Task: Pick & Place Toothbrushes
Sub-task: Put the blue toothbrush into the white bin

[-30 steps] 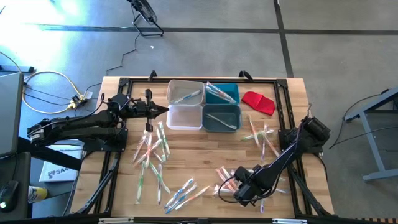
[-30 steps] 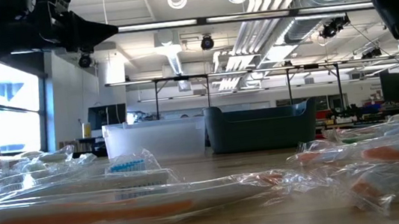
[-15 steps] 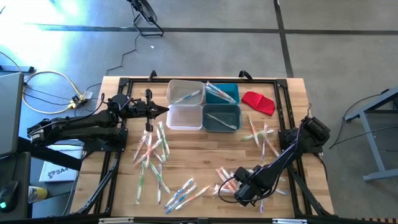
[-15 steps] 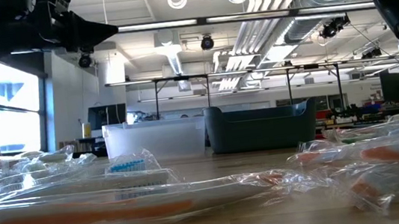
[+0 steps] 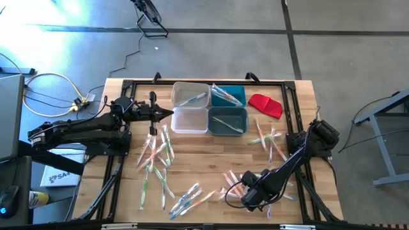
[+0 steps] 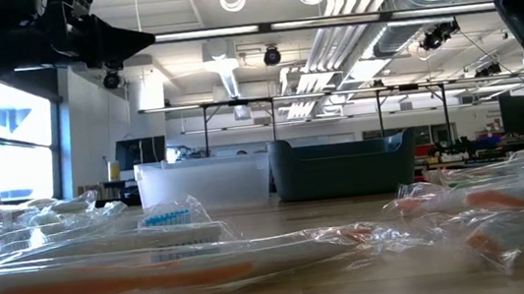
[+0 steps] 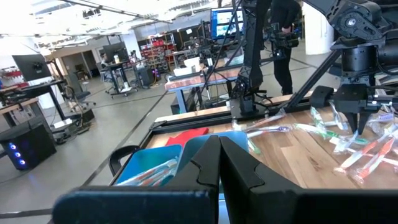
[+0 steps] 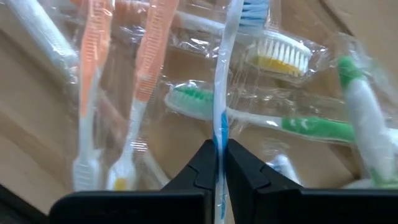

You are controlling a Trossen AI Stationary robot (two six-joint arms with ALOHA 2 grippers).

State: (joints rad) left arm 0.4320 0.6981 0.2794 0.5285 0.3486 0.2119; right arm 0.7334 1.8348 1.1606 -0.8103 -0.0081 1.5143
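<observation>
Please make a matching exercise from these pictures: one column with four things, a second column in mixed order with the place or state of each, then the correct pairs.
Things:
1. right gripper
2. left gripper
3. red cloth
4. white bin

Places or states:
A. at the table's far right corner
B. shut, holding nothing, beside the bins
C. shut on a blue toothbrush
D. empty, beside the dark teal bin

Pairs: 1-C, 2-B, 3-A, 4-D

At the upper middle of the high view sit a clear bin (image 5: 190,94), a white bin (image 5: 190,120), a bright blue bin (image 5: 227,96) and a dark teal bin (image 5: 227,121); the red cloth (image 5: 266,105) lies to their right; the toothbrushes (image 5: 156,156) are whitish with green, orange, blue accents; the table (image 5: 211,153) is pale striped wood.
</observation>
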